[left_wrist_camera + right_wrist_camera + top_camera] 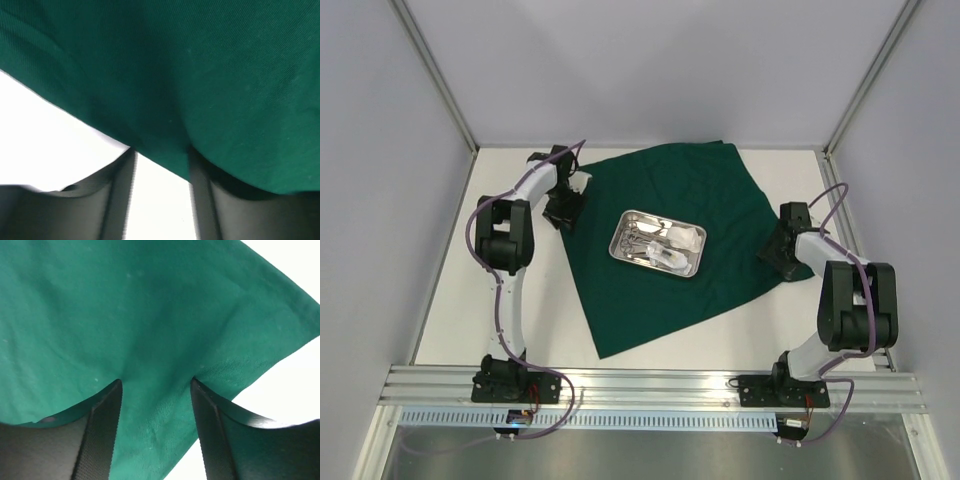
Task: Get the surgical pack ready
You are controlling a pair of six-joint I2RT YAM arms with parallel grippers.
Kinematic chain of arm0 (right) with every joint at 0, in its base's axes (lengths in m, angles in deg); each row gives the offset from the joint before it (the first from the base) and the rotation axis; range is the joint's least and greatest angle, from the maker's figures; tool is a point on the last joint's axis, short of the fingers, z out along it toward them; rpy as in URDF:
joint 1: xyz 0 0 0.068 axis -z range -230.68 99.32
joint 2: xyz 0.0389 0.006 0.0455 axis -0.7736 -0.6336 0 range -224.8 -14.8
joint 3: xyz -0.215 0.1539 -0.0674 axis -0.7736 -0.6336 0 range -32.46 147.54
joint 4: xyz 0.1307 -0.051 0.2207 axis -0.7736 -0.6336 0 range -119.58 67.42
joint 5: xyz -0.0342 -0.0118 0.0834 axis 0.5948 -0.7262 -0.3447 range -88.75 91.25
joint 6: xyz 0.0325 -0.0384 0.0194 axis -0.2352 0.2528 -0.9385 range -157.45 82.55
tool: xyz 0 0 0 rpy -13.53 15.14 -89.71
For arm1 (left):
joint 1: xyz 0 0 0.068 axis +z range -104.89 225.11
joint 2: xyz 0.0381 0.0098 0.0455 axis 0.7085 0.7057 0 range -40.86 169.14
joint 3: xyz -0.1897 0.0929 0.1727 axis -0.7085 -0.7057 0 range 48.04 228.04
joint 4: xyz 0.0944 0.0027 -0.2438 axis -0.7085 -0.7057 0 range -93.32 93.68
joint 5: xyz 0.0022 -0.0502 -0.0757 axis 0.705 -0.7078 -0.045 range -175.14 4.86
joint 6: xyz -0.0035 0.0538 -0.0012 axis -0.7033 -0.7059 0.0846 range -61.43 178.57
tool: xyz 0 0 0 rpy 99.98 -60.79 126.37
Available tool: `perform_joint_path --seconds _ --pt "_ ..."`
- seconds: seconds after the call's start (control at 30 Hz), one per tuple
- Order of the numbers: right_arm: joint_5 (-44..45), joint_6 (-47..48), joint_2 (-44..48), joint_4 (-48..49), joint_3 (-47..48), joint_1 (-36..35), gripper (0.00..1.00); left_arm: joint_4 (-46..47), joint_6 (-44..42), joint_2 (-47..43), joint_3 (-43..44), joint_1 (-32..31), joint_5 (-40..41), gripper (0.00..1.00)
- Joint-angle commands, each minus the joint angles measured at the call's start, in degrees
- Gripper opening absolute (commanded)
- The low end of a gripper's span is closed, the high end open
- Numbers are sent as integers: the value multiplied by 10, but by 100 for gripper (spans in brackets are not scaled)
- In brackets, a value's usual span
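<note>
Left gripper (pixel 563 208) at left edge of dark green drape (pixel 630 300), jaws apart, nothing clamped; hem just past fingertips (pixel 120 175), white table (pixel 40 130) showing between. Drape spread flat, diamond-wise. Steel tray (pixel 618 252) mid-cloth, holding metal instruments (pixel 642 238) and gauze (pixel 686 240). Right gripper (pixel 775 250) over right corner, jaws spread, cloth loose beneath.

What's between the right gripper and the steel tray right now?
Only bare green drape lies between right gripper and steel tray; the top view shows it.

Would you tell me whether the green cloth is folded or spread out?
Spread out: the green cloth lies open on the table, with the tray uncovered in its middle.
</note>
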Motion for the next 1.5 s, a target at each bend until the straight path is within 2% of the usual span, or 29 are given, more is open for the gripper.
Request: perform_joint_path --seconds 0.0,0.03,0.07,0.1,0.13,0.17,0.2,0.27,0.37,0.57,0.73,0.83,0.93,1.07,1.17,1.33,1.4,1.47 --pt "-47 -14 -49 52 -17 1 58 -23 5 27 13 0 -48 49" --pt "-46 -13 -44 53 -18 1 57 -27 5 30 24 0 -54 45" --pt "-45 -10 -40 54 -19 1 48 -34 5 33 30 0 -68 40" --pt "-48 -10 -35 56 -21 1 44 -36 3 38 36 0 -73 30" --pt "-53 -10 -32 60 -23 1 40 -39 2 42 47 0 -78 24" --pt "-56 -9 -24 62 -23 1 32 -41 2 43 52 0 -84 18" --pt "-60 -7 -21 64 -22 1 28 -42 2 46 55 0 -91 0" --pt "-69 -2 -15 62 -16 1 16 -40 2 46 56 0 -93 0" --pt "-74 6 -2 54 -11 1 7 -36 -2 39 43 1 -98 0" --pt "-77 19 28 34 -1 1 4 9 -28 -35 -74 19 -100 0" --pt "-63 33 34 17 15 1 4 33 -43 -93 -170 42 -92 0" --pt "-50 37 32 4 29 1 8 47 -50 -132 -219 45 -97 0" --pt "-35 43 33 -10 40 1 16 62 -50 -169 -262 50 -98 0" --pt "-12 44 53 -26 54 0 39 61 -52 -205 -296 65 -110 0" --pt "-8 44 77 -29 55 -15 49 67 -60 -241 -330 74 -111 0" --pt "38 67 107 -38 60 -147 53 83 -63 -282 -361 94 -93 0" --pt "5 80 105 -12 55 -199 54 85 -63 -282 -352 111 -93 0" --pt "-76 78 85 18 49 -217 52 86 -66 -283 -349 114 -93 0"
